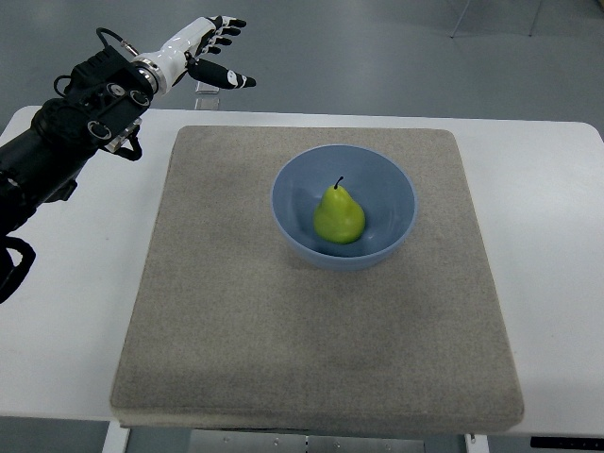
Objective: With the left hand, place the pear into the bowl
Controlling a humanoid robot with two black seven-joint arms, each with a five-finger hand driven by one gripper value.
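Observation:
A green pear (pixel 339 215) with a dark stem lies inside the blue bowl (pixel 293 189), which sits on the grey mat in the middle of the table. My left hand (pixel 215 49) hangs in the air at the far left, beyond the table's back edge, well away from the bowl. Its white fingers with black tips are spread and hold nothing. The black left arm comes in from the picture's left edge. The right arm does not show.
A grey mat (pixel 236 321) covers most of the white table (pixel 75 311). A small clear stand (pixel 208 90) sits at the table's back edge under the left hand. Grey floor and chair legs (pixel 462 19) lie beyond.

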